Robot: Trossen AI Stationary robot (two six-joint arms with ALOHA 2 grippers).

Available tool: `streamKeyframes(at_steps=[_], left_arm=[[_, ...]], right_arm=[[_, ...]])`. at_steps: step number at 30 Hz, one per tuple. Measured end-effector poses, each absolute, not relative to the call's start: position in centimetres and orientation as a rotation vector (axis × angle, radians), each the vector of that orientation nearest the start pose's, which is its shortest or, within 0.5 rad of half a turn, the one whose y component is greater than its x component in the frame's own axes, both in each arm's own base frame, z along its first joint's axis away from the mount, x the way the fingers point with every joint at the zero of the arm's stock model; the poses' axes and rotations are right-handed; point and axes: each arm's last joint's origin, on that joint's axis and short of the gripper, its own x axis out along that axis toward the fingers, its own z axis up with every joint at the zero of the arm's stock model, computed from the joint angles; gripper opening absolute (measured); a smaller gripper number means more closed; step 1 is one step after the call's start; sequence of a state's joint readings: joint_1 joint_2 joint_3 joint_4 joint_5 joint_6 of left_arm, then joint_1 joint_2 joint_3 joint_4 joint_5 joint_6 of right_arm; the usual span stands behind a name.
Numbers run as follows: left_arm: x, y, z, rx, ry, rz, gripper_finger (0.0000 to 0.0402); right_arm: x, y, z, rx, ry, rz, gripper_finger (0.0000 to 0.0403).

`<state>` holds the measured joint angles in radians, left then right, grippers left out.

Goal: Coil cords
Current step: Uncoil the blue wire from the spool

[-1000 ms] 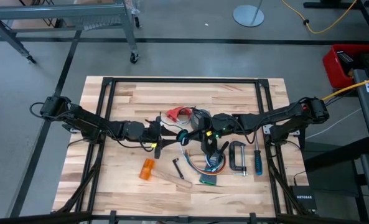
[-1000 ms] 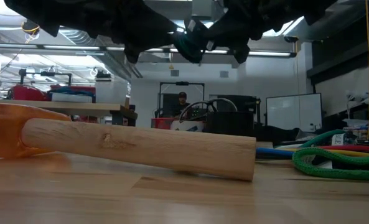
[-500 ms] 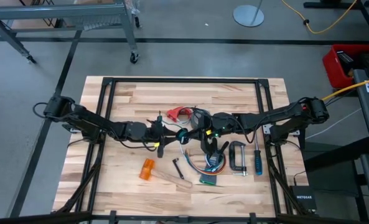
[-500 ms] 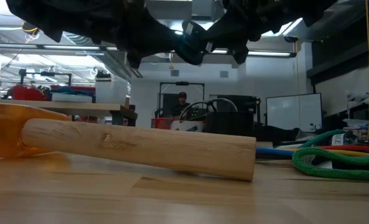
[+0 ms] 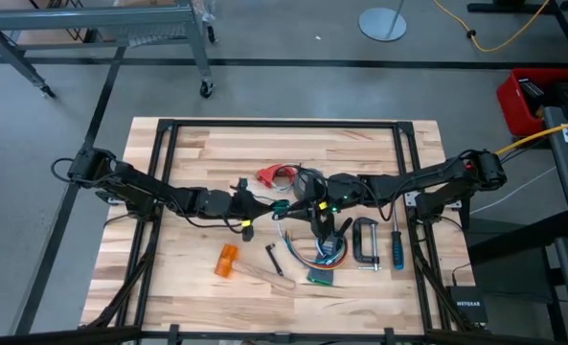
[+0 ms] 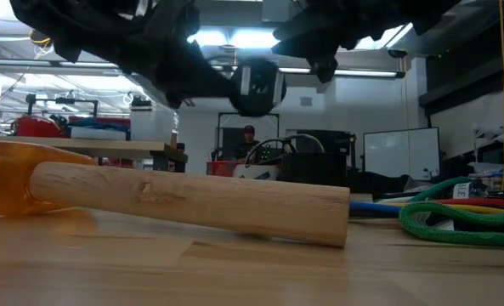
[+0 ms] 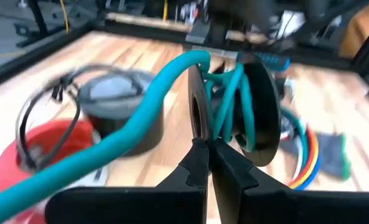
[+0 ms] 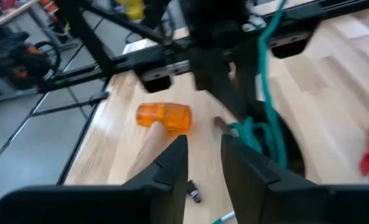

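The left pincer (image 7: 207,152) is seen pressed together, its tips meeting at the edge of a small black round puck (image 7: 259,112) around which a teal cord (image 7: 128,134) is wound in a few turns. Whether the tips actually nip the puck or the cord cannot be told; the closed tips lie just against them. In the high view the left pincer (image 5: 255,206) is placed near the middle of the desk (image 5: 197,144), with the right pincer (image 5: 307,204) just beside it, facing it from the right edge's side. The right pincer (image 8: 204,162) is seen with its fingers spread apart and nothing between them; the teal cord (image 8: 268,93) hangs just beyond it.

Close by, toward the far edge, a red plastic piece (image 5: 274,175) with a loose dark cord (image 5: 305,176) lies on the desk, next to a grey round thing in the left wrist view. Toward the near edge, a bundle of coloured cables (image 5: 307,257), a black clamp (image 5: 365,242), a blue-handled tool (image 5: 397,247) and an orange-headed mallet (image 5: 228,261) with a wooden handle (image 6: 192,200) are left lying.

The task is judged to be partly done: some turns of the teal cord are on the puck, while a long free length trails away uncoiled. The dark cord by the red piece appears loosely looped at best, and is judged still to be tidied.
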<state>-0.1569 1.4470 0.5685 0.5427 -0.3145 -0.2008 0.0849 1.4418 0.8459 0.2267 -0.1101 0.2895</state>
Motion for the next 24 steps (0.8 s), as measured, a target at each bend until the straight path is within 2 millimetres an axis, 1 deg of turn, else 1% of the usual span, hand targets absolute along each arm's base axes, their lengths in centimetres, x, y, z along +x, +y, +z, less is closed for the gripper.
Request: streamKeyframes(at_steps=[4, 7, 11, 15, 21, 24], left_arm=[[27.5, -3.5, 17.9, -0.095, 0.37, 0.188, 0.0], [27.5, -3.7, 17.7, -0.058, 0.395, 0.159, 0.0], [27.4, -4.5, 17.8, -0.01, 0.389, 0.096, 0.0], [27.5, -5.2, 18.2, 0.012, 0.349, 0.024, 0.0], [27.6, -5.3, 18.7, 0.025, 0.291, 0.013, 0.0], [27.7, -5.4, 18.7, 0.032, 0.291, -0.019, 0.0]], right_arm=[[31.1, 3.1, 24.2, 0.292, 0.405, 0.181, 0.0109], [31.1, 3.1, 24.2, 0.291, 0.408, 0.179, 0.011], [31.1, 3.0, 24.2, 0.285, 0.403, 0.147, 0.011], [31.2, 2.9, 24.4, 0.28, 0.376, 0.121, 0.011], [31.5, 3.0, 25.0, 0.282, 0.299, 0.14, 0.0111], [31.9, 3.1, 24.7, 0.287, 0.292, 0.183, 0.0111]])
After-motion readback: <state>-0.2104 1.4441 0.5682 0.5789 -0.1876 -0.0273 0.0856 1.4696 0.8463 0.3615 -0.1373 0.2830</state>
